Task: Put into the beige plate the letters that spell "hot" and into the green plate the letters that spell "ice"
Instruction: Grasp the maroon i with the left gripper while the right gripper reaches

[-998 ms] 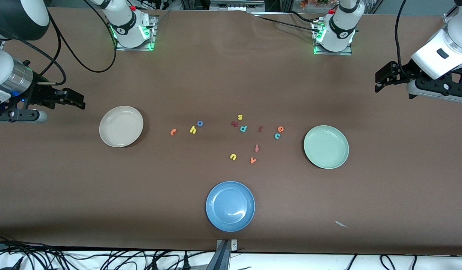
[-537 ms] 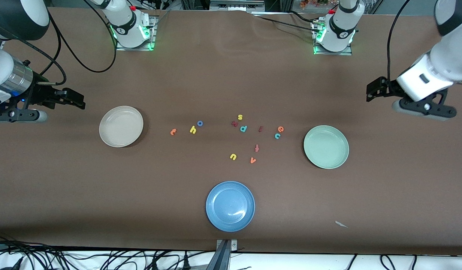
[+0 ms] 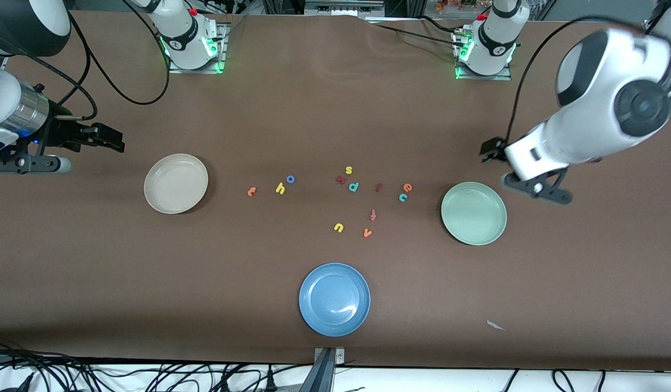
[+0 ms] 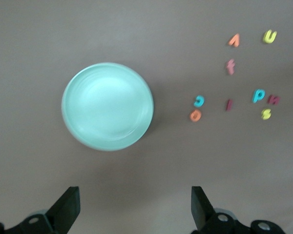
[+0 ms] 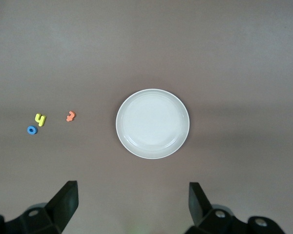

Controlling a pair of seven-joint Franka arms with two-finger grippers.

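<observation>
Since a second ago the left gripper (image 3: 490,152) has swung in from the table's edge to hover beside the green plate (image 3: 474,213), jaws open and empty, while the right gripper (image 3: 115,141) waits open near the beige plate (image 3: 176,183). Both plates are empty. Yellow h (image 3: 280,189), blue o (image 3: 290,179) and orange t (image 3: 251,191) lie mid-table toward the beige plate; red i (image 3: 377,187), teal c (image 3: 402,197) and orange e (image 3: 407,188) lie toward the green one.

We see a beige plate (image 3: 176,183), a pale green plate (image 3: 473,213), a blue plate (image 3: 334,299), a brown table (image 3: 335,109), and yellow "h" (image 3: 280,188), blue "o" (image 3: 290,179), orange "t" (image 3: 251,191).
</observation>
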